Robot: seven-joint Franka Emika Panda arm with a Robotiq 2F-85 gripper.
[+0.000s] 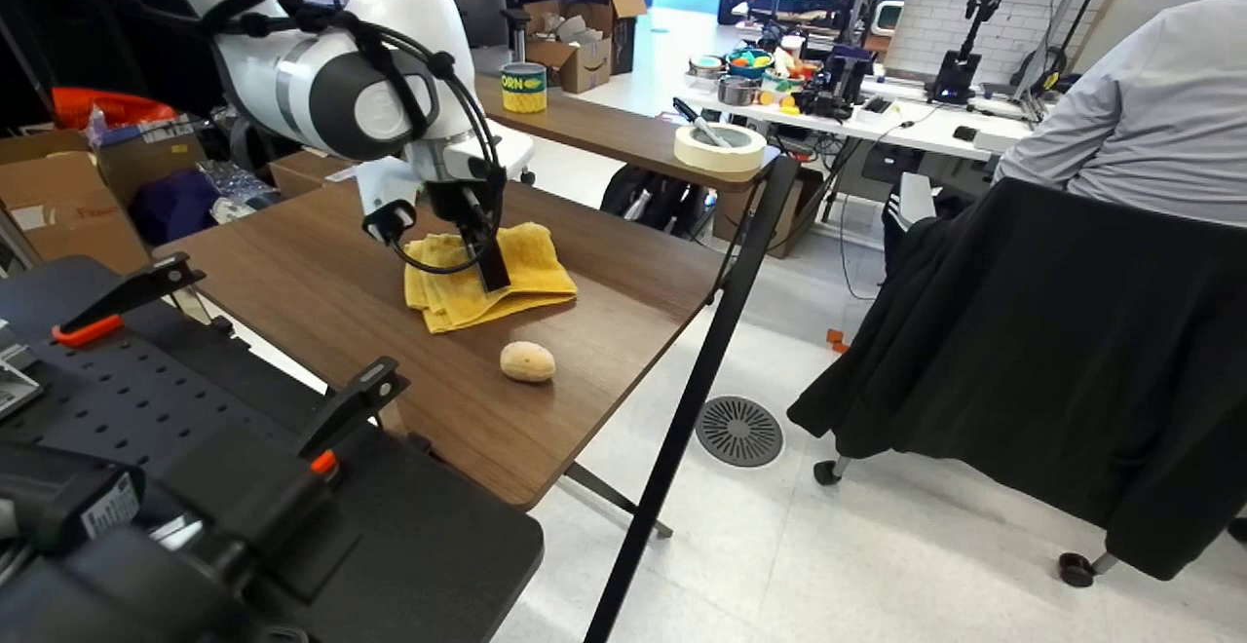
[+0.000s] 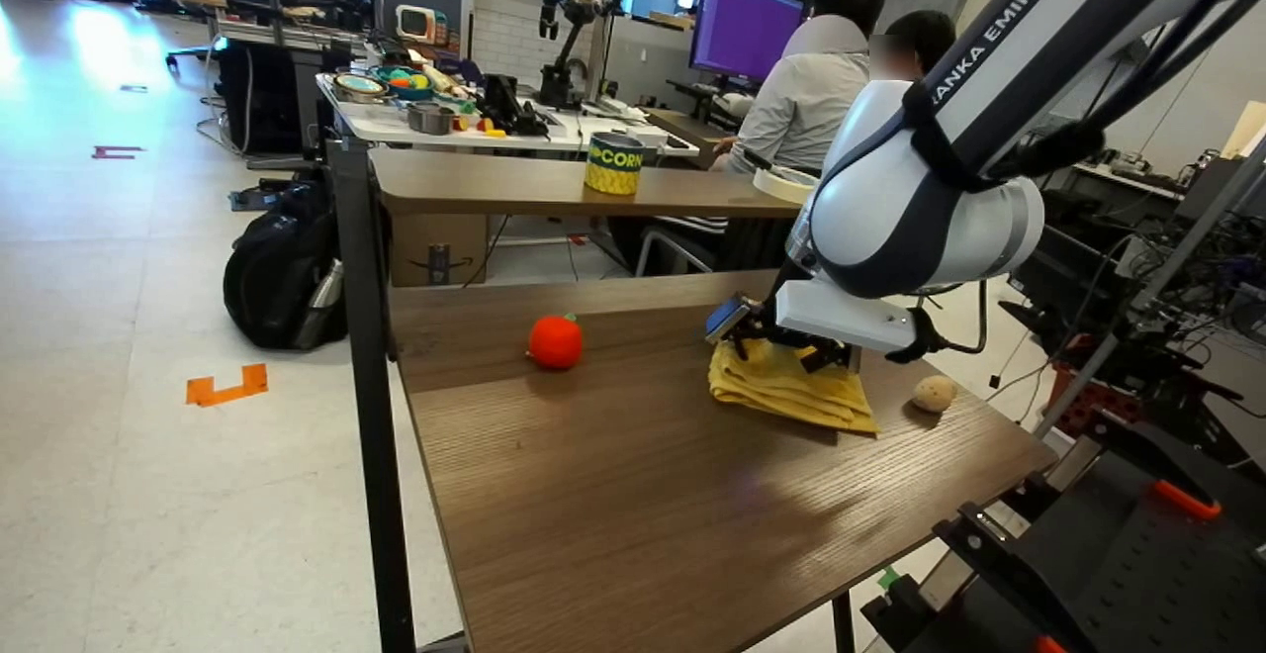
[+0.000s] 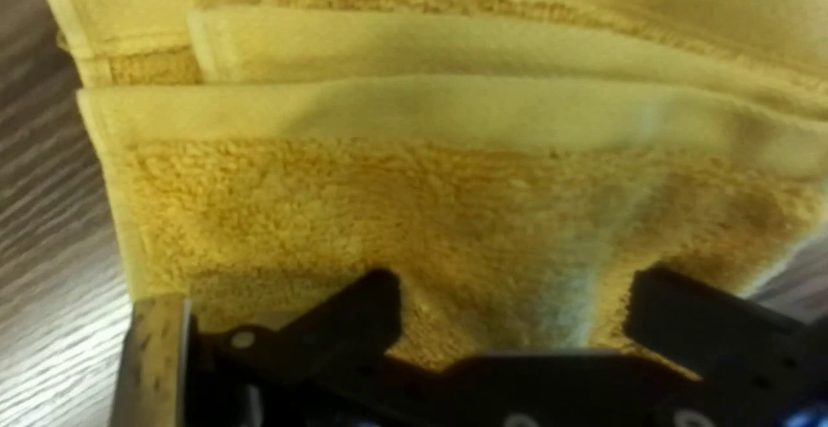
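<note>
A folded yellow towel (image 1: 531,263) lies on the brown wooden table, shown in both exterior views. In the wrist view the towel (image 3: 388,207) fills most of the picture, its layered hems towards the top. My gripper (image 3: 514,304) points down at it and stands open, dark fingers (image 3: 362,314) wide apart with towel surface visible between them. Whether the fingertips press on the cloth I cannot tell. A tan, potato-like object (image 1: 527,361) rests a short way from the towel. Farther off on the tabletop sits a round red-orange object (image 2: 556,342) with a small green top.
A raised shelf (image 2: 475,178) along one side of the table carries a corn can (image 2: 613,166) and a tape roll (image 1: 719,150) with a marker (image 1: 699,123) on it. Black clamps (image 1: 356,404) grip the edge near a dark perforated board (image 1: 185,390). A black upright (image 1: 697,390) stands at one corner.
</note>
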